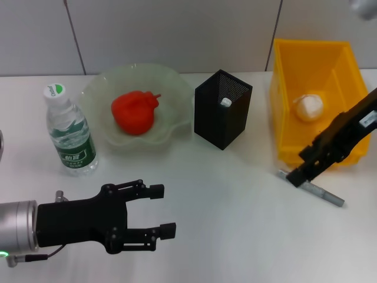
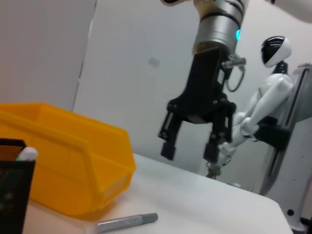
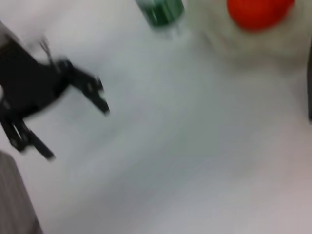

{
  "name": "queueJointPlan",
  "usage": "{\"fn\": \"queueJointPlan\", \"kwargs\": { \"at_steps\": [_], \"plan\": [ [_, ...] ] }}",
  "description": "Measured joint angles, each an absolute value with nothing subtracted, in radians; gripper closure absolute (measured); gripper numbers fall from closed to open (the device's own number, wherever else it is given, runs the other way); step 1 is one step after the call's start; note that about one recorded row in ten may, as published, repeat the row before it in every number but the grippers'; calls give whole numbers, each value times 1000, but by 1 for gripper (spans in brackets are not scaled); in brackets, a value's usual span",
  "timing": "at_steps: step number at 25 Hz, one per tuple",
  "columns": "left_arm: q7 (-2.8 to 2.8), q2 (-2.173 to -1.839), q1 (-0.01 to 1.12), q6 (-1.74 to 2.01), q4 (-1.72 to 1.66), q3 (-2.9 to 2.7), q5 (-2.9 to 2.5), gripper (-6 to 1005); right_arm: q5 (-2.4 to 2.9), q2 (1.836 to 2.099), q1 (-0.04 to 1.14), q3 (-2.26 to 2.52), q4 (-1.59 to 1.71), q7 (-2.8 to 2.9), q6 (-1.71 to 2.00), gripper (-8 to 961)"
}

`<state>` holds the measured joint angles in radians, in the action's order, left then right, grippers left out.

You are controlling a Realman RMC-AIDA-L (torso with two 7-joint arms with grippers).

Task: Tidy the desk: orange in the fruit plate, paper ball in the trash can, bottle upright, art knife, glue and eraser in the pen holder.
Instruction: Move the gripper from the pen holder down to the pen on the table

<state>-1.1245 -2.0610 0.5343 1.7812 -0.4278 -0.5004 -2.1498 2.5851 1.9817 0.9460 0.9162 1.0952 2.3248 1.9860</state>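
Observation:
The orange (image 1: 134,112) lies in the pale-green fruit plate (image 1: 177,88). To its left the bottle (image 1: 70,132) stands upright on the desk (image 1: 235,200). The black mesh pen holder (image 1: 222,109) holds a white-tipped item (image 1: 226,102); the art knife, glue and eraser are otherwise out of view. Inside the yellow trash can (image 1: 283,118) rests the paper ball (image 1: 309,107). My right gripper (image 1: 297,175) (image 2: 189,154) hangs open and empty just in front of the can. My left gripper (image 1: 164,211) is open low over the near left desk.
A thin grey metallic rod (image 1: 318,191) (image 2: 126,222) lies on the desk under the right gripper, in front of the trash can. A white humanoid robot (image 2: 265,107) stands off beyond the desk's edge.

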Motion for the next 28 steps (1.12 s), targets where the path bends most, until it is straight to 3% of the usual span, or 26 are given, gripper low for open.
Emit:
{"fn": "queueJointPlan", "kwargs": {
  "at_steps": [2,3,4,5,8,9,28],
  "plan": [
    [-1124,-2061,535,1763,-429,-500,-2149,152,2618,1992,953,950,1105,2353,1978,170],
    [-1124,-2061,535,1760,-429,-500,-2149,152,2681,2016,957,1005,1133,2397,1955,170],
    [-1124,-2061,536,1754,-429,-500,-2148,152,2681,2016,957,1005,1133,2397,1955,170],
    [-1124,-2061,536,1754,-429,-500,-2148,152,2746,2040,956,1042,1165,2433,1934,170],
    [-1124,-2062,537,1740,-433,-499,-2148,152,2779,2054,953,1062,1187,2454,1927,169],
    [-1124,-2062,537,1736,-436,-498,-2147,152,2800,2072,941,1101,1223,2484,1924,169],
    [-1113,-2062,536,1687,-442,-494,-2147,152,2823,2080,846,1259,1181,2511,1746,176]
  ]
}}
